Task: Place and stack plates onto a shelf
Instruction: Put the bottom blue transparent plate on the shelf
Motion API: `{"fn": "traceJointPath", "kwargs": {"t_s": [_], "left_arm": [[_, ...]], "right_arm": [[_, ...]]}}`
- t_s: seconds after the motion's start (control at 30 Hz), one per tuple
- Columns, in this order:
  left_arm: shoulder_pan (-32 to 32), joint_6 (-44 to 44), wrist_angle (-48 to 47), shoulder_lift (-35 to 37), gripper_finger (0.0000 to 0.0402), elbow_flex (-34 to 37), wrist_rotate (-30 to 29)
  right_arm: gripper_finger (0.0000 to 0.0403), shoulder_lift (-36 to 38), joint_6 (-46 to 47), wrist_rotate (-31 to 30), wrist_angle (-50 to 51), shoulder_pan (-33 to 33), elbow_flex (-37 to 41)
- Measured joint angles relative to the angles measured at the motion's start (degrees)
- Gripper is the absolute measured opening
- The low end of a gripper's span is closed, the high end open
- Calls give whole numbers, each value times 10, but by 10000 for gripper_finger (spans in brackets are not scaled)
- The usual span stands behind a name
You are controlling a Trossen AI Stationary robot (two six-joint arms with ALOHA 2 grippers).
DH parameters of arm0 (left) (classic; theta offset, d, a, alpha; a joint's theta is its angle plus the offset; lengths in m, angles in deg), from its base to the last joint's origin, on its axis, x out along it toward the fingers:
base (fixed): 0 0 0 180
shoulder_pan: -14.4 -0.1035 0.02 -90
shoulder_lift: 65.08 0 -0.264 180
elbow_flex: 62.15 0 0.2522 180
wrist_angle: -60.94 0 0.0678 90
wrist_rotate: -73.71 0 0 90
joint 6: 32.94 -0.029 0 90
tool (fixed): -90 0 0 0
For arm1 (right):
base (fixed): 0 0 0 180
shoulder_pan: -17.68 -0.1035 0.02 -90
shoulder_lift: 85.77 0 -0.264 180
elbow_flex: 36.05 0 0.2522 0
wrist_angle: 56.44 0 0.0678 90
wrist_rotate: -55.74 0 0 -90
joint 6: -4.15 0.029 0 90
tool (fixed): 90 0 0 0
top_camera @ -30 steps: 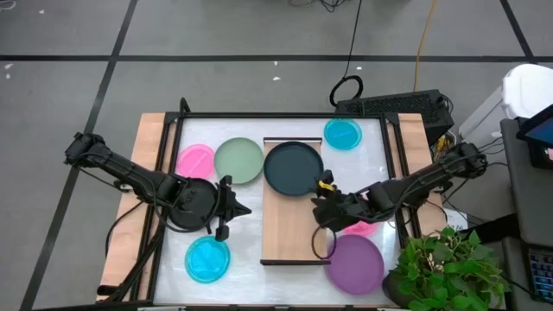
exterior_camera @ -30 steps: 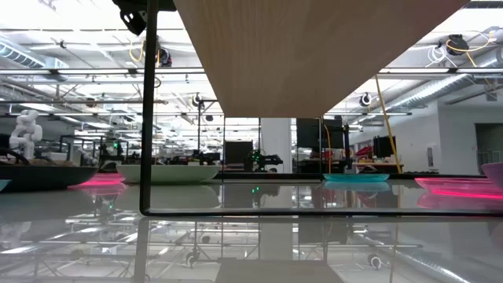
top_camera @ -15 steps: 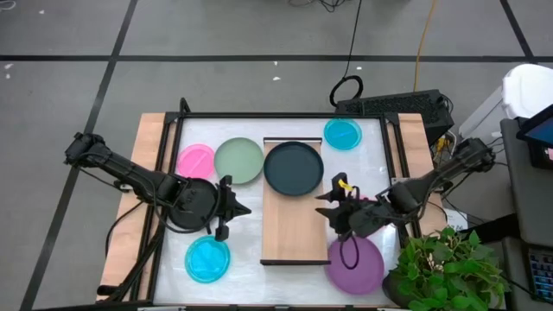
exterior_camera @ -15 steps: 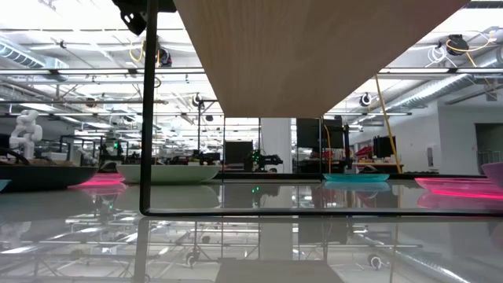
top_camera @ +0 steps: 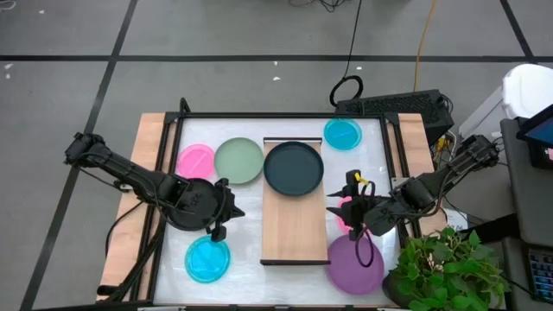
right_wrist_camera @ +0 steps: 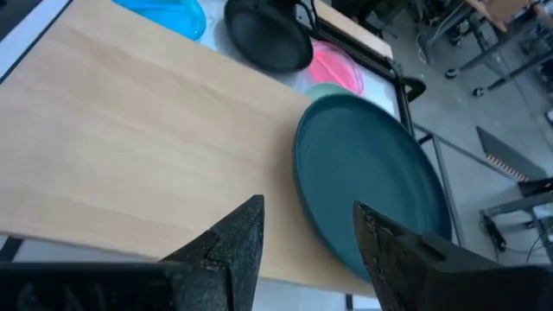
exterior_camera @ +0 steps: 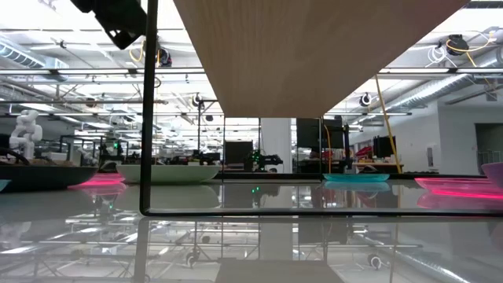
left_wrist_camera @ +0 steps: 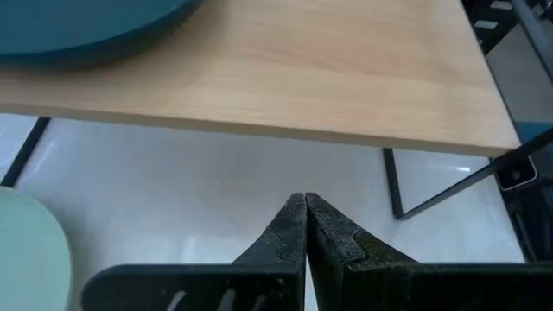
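I'm looking down on a white counter point(top_camera: 251, 250) with wood side strips, set on a grey tiled floor; a keyboard point(top_camera: 393, 105) sits behind it and a leafy plant point(top_camera: 445, 263) at the right corner. Across the counter, left to right: a pink plate point(top_camera: 194, 160), a cyan plate point(top_camera: 207, 258) nearer the front, a sage-green plate point(top_camera: 238, 160), then the light-wood shelf point(top_camera: 294, 229) carrying one dark teal plate point(top_camera: 294, 168) at its far end. Another cyan plate point(top_camera: 343, 133) lies past it, and a purple plate point(top_camera: 354, 266) at the front right. My left gripper point(top_camera: 226, 212) hangs over a black plate point(top_camera: 192, 206), jaws clenched with nothing in them. My right gripper point(top_camera: 346, 214) has pulled back off the shelf toward the purple plate since a second ago, jaws still part open.
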Motion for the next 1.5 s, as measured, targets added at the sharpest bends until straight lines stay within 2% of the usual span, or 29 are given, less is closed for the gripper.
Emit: {"fn": "traceJointPath", "kwargs": {"t_s": [0.37, 0.57, 0.73, 1.1, 1.23, 1.37, 1.5], "left_arm": [[0, 0, -45, 0, 3, 0, 0], [15, 71, -77, 0, 3, 0, 9], [64, 137, -95, 0, 3, 0, 22], [231, 281, -75, -34, 3, 0, 25], [271, 288, -52, -71, 3, 0, 32], [299, 286, -39, -109, 3, 0, 77], [329, 276, -36, -141, 3, 0, 91]], "right_arm": [[160, 0, 45, 1, 8, 0, 0], [160, 0, 75, 16, 8, 0, 0], [160, -1, 95, 45, 7, 0, 0], [160, -1, 105, 46, -7, 0, 20], [160, -1, 104, 46, -23, 0, 20], [160, -1, 86, 46, -48, 0, 20], [160, -1, 66, 46, -69, 0, 20]]}}
